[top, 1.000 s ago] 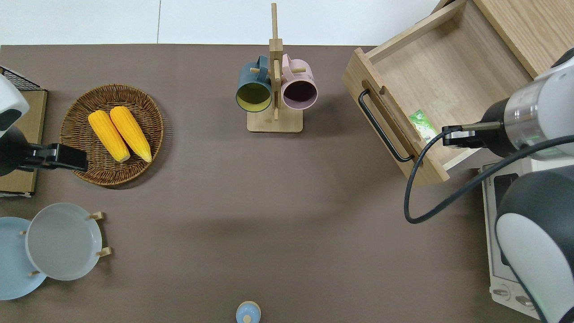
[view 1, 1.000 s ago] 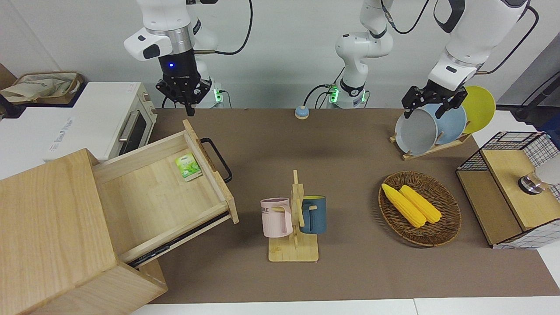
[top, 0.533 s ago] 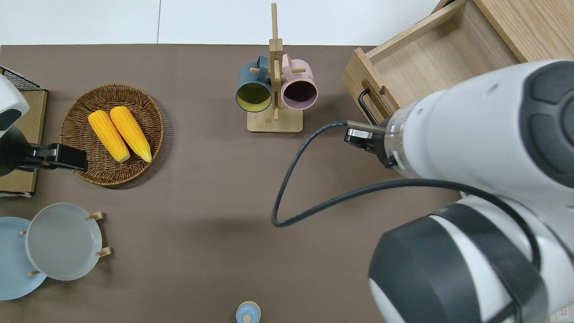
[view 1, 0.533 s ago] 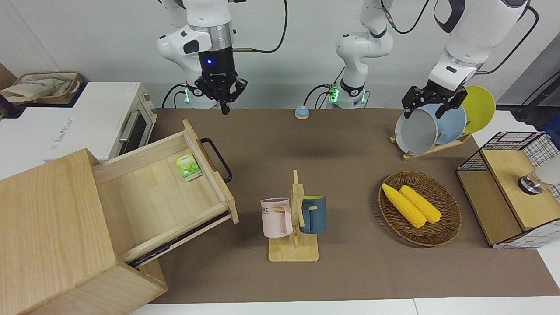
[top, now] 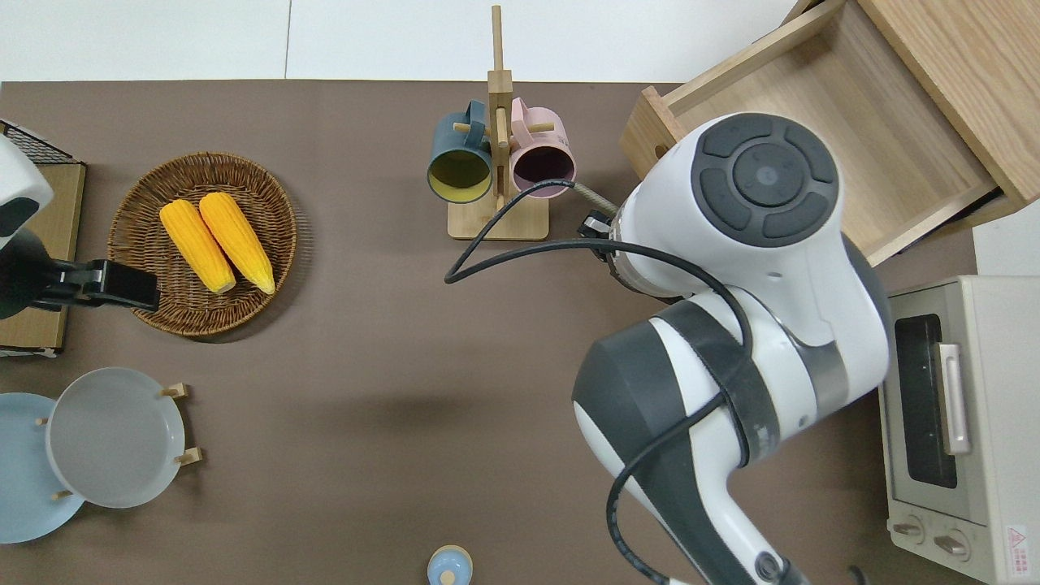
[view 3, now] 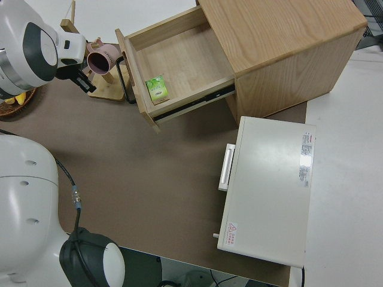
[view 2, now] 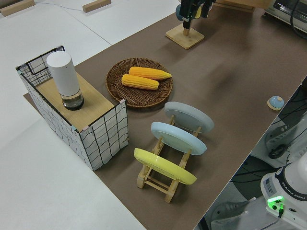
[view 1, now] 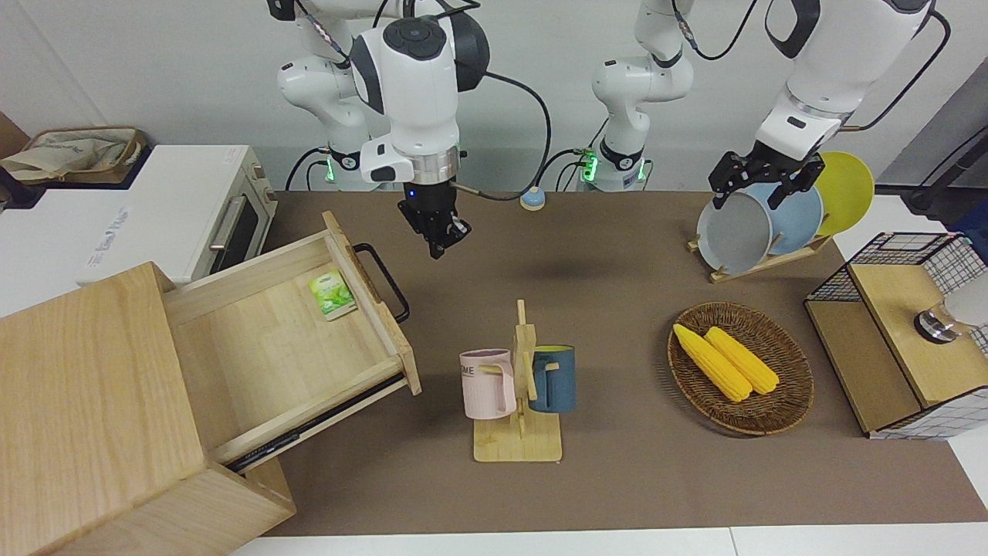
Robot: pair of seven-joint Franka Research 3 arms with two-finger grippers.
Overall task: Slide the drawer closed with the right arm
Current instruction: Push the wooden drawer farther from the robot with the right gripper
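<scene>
The right claw (view 1: pixel 440 245), fingers pressed together and gripping nothing, hangs over the brown counter (view 1: pixel 617 255) in front of the wooden cabinet's (view 1: pixel 93 401) drawer (view 1: pixel 293 340), which stands pulled open with a green packet (view 1: pixel 332 295) inside, while the left arm is parked.

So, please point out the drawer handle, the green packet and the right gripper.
drawer handle (view 1: pixel 384 282), front view, on the black loop.
green packet (view 1: pixel 333 295), front view, on its face.
right gripper (view 1: pixel 440 239), front view, between the fingers.
</scene>
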